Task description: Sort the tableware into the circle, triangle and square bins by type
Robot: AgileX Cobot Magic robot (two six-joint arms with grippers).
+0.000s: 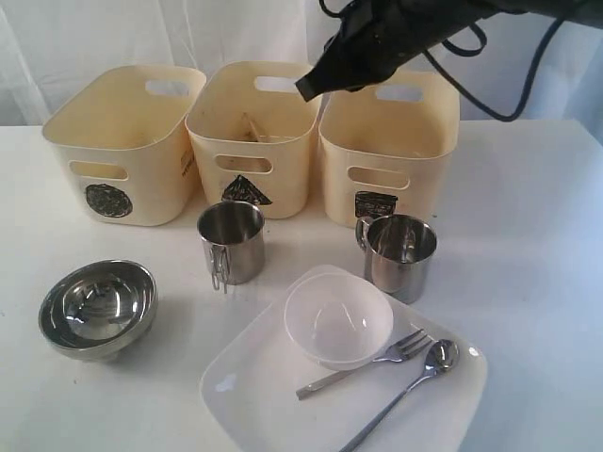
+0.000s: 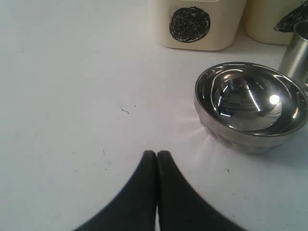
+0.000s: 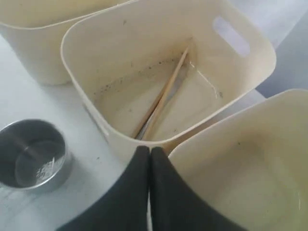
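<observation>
Sorting barely started: chopsticks (image 3: 163,96) lie in the triangle bin (image 3: 120,53); mugs (image 1: 232,240), bowls (image 1: 97,306), plate (image 1: 254,395), fork (image 1: 400,348), spoon (image 1: 438,356) remain. Both empty, the left fingers (image 2: 142,183) and right fingers (image 3: 134,187) are pressed together.

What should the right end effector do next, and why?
Probably move toward the steel fork on the white rounded-square plate: the right end effector hangs shut and empty over the middle cream bin, where the wooden chopsticks already lie.

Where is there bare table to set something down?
Bare table lies right of the right-hand mug and white plate, and in the near-left corner by the steel bowl. A narrower patch sits between steel bowl and left-hand mug. Crowded: the plate, carrying clear plastic bowl, fork and spoon, and the strip between mugs and bins.
</observation>
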